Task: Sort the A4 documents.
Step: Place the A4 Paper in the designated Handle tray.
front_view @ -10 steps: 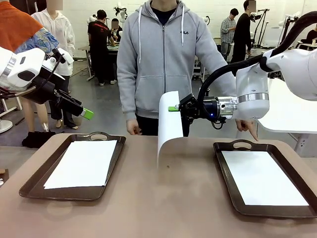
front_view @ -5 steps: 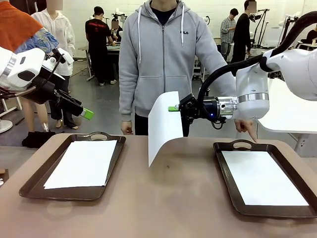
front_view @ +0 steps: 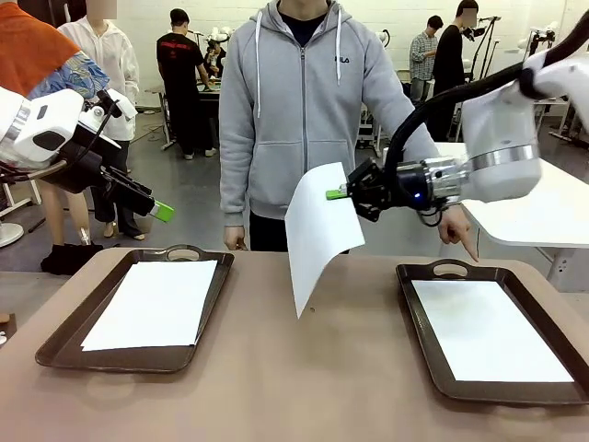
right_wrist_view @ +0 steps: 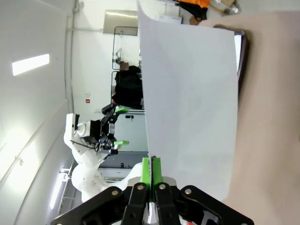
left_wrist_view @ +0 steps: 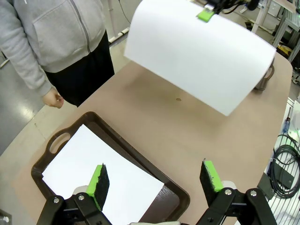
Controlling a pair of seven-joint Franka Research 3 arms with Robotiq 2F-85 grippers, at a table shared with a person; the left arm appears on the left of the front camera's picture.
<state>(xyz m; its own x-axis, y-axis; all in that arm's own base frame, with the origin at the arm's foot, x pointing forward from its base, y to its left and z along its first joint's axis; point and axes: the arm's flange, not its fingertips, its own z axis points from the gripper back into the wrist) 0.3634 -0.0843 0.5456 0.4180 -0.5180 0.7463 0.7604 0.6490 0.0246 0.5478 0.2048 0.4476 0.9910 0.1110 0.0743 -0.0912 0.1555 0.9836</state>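
At lower left and lower right of the frame, two dark trays (front_view: 64,343) (front_view: 419,308), each bearing a white sheet (front_view: 155,302) (front_view: 488,330). Mid-frame, above the table (front_view: 304,378), a third sheet (front_view: 320,230) hanging, pinched by the right gripper (front_view: 339,193). At far left, left gripper (front_view: 158,211) spread, empty. Beyond, a person's hand (front_view: 458,232) pointing down.

- table (front_view: 350,368) middle bare between left tray (front_view: 64,336) and right tray (front_view: 419,318); wide lane there
- hanging sheet (front_view: 317,230), pinched by right gripper (front_view: 337,194), blocks air above centre; its lower corner clear of tabletop
- person (front_view: 304,110) at far edge; hand (front_view: 457,235) just behind right tray handle
- left gripper (left_wrist_view: 154,180) spread wide above left tray's sheet (front_view: 156,302)
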